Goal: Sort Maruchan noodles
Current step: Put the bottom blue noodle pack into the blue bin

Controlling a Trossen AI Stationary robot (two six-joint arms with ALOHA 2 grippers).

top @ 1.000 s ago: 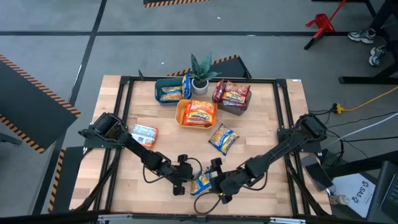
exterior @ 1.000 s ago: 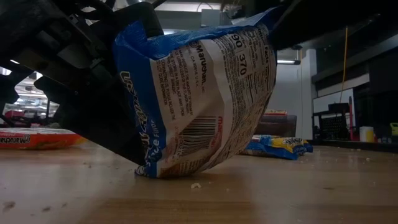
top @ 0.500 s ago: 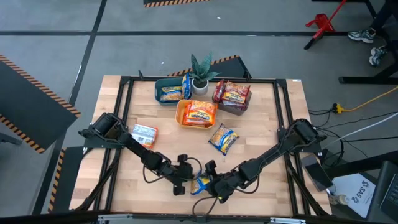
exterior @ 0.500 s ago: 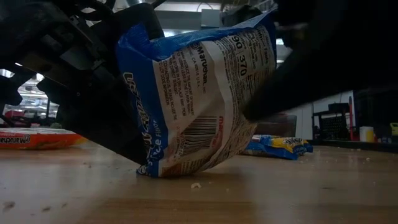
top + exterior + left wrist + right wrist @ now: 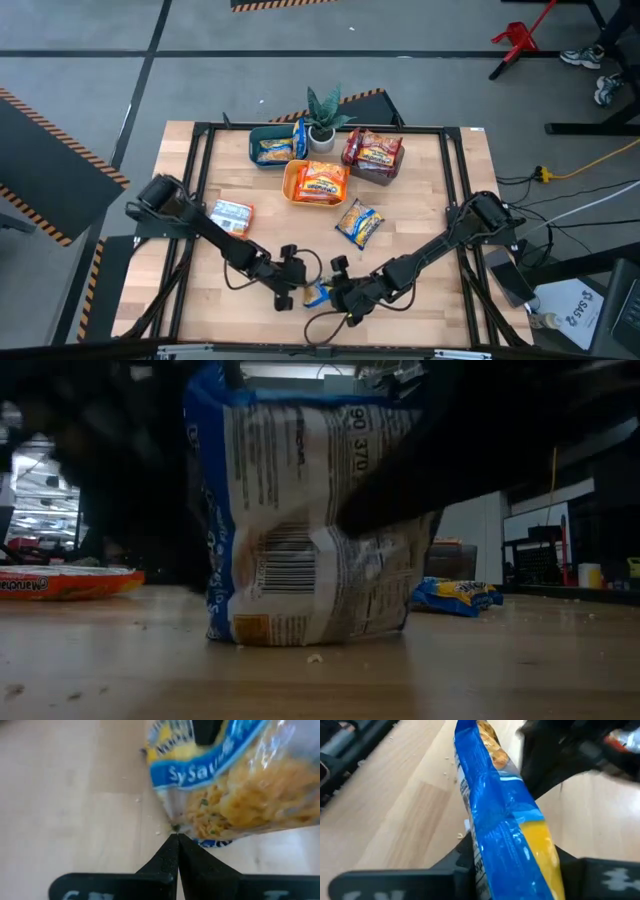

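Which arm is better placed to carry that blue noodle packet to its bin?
Right. The right tool has the blue packet between its fingers; the left tool is shut beside it, gripping nothing visible.

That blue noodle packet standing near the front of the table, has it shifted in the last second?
Yes. The blue Maruchan packet leaned over before; it now stands nearly upright on the table, judged against the yellow-and-blue packet lying behind it.

Blue-and-yellow noodle packet (image 5: 318, 293) between left gripper (image 5: 288, 296) and right gripper (image 5: 338, 297).
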